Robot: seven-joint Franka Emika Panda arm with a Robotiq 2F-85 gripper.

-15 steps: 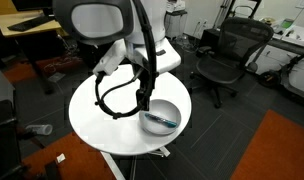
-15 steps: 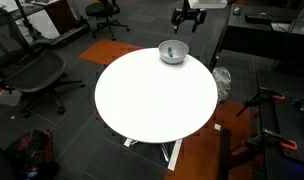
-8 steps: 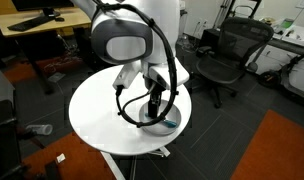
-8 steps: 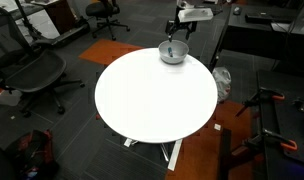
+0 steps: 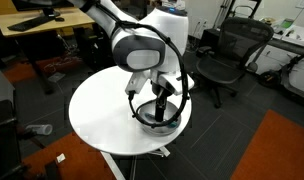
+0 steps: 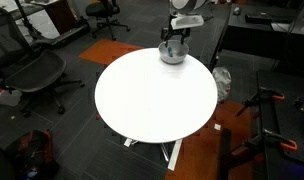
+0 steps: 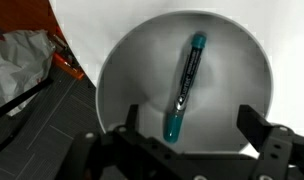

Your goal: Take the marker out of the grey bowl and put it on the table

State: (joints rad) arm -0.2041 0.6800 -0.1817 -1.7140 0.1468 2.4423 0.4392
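In the wrist view the marker [image 7: 184, 88], a dark stick with teal ends, lies loose inside the grey bowl [image 7: 122, 70]. My gripper [image 7: 188, 122] hangs open right above the bowl, its two fingers on either side of the marker's near teal end, not touching it. In both exterior views the gripper [image 5: 161, 103] [image 6: 173, 38] is lowered over the bowl [image 5: 172, 124] [image 6: 173, 57], which stands near the edge of the round white table [image 5: 97, 112] [image 6: 152, 95]. The marker can still be seen in the second exterior view.
Black office chairs [image 5: 222, 55] [image 6: 27, 70] stand around the table. A wooden desk [image 5: 32, 35] is behind it. Orange floor mats [image 5: 277, 150] lie beside the table. Crumpled plastic [image 7: 17, 60] lies on the floor by the table's edge.
The arm has swung over the bowl and come down, so the gripper now hangs low just above the bowl's inside. The marker and bowl have not moved.
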